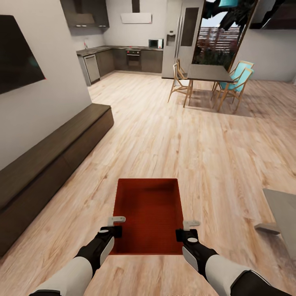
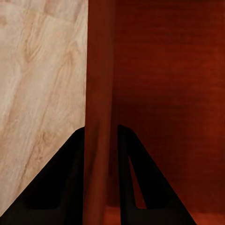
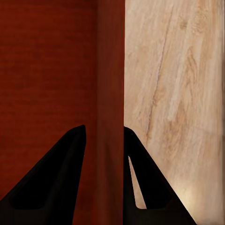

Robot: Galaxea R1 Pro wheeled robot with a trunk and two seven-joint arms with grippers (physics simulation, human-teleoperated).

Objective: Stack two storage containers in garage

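We are carrying one red-orange storage container (image 1: pixel 149 213) over the wood-plank floor (image 1: pixel 172 139) | left gripper (image 2: pixel 100 154) fingers are pinching its left wall | right gripper (image 3: pixel 104 154) fingers are pinching its right wall.

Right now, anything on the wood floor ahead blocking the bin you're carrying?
Nothing visible directly ahead. The red-orange rectangular plastic bin is clamped by its side walls in the left hand and right hand. The dark low wooden bench lines the left wall; the dining table with chairs stands far ahead, right.
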